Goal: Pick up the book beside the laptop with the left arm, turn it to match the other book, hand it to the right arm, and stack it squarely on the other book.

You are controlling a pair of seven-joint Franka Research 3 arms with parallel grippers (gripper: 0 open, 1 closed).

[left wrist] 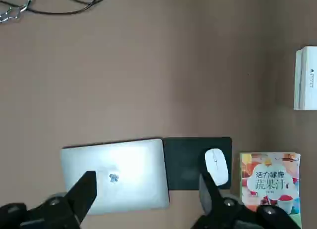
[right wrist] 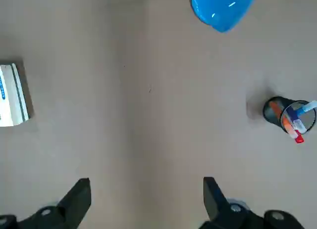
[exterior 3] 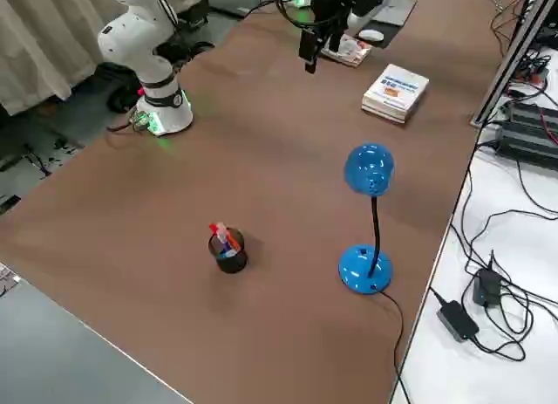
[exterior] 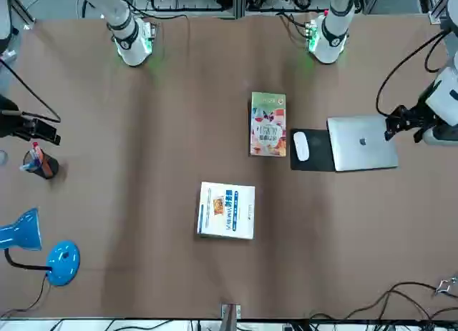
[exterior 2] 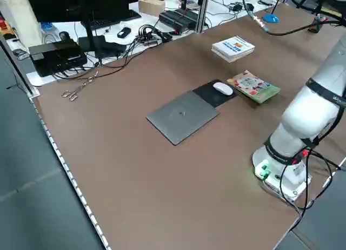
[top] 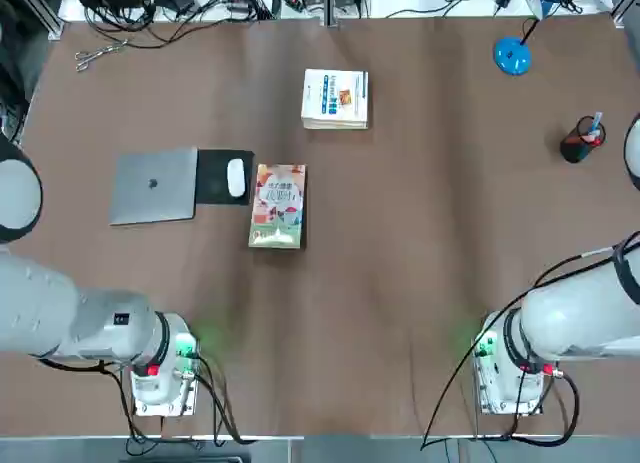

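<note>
Dark pen cup (top: pixel 578 143) near counter (top: pixel 420 243) right edge — red and blue pens upright inside. Book (top: pixel 279 205) flat on counter, cover up: green border, cream-orange illustration, dark title characters; beside black mouse pad (top: pixel 222 175) with white mouse (top: pixel 236 177), laptop (top: pixel 154 185) on pad's other side. Other book (top: pixel 335 99) — white, blue text — lies farther back, well apart. Left gripper (left wrist: pixel 146 194) hovers above laptop, fingers spread, empty. Right gripper (right wrist: pixel 143 197) above bare counter, fingers spread, empty.
</note>
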